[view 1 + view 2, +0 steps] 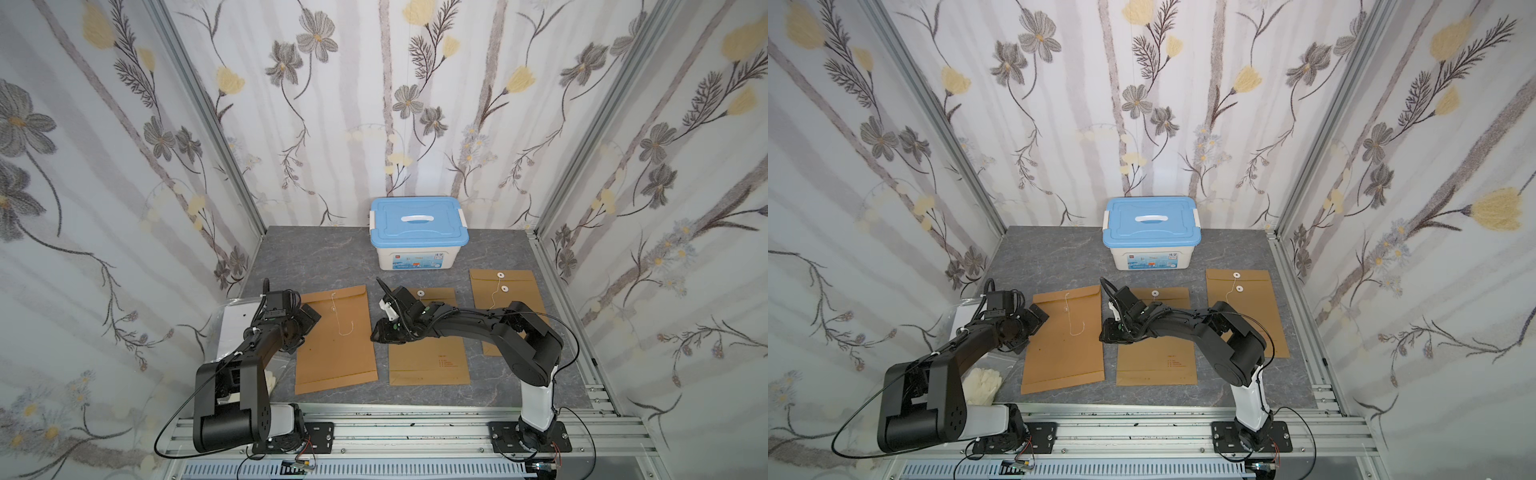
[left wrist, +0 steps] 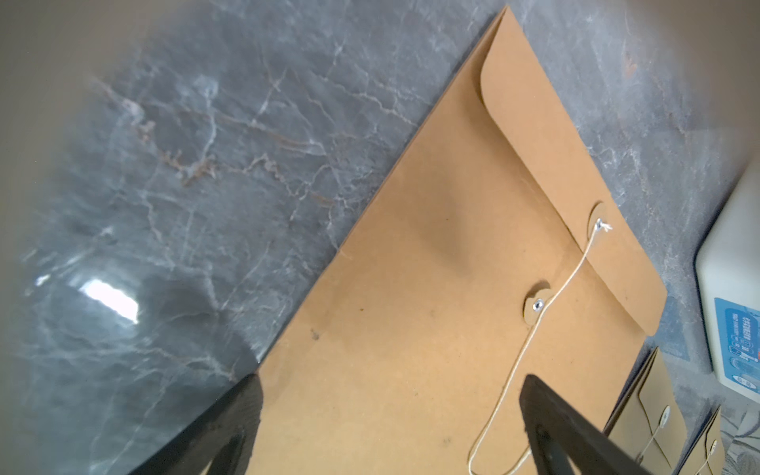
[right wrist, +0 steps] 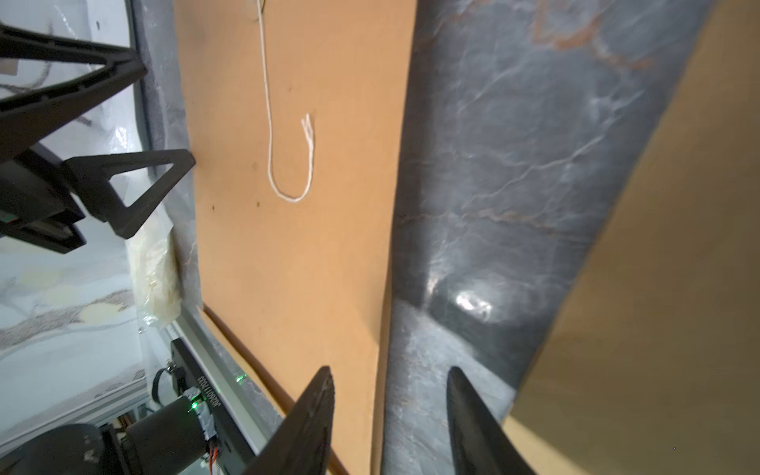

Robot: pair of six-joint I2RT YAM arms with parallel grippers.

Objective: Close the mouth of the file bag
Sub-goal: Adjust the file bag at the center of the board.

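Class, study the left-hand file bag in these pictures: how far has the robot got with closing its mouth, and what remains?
Done: the flap of the left file bag lies folded down over its mouth. In hand: nothing; the left gripper and right gripper are both open and empty near the bag. Left: the string trails loose across the bag, seemingly not wound round the lower button; winding it remains.

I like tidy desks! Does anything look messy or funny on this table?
Yes: the string on the left file bag lies loose in a hook shape on the paper, not wound around its lower button. That bag also sits slightly crooked beside the middle bag.
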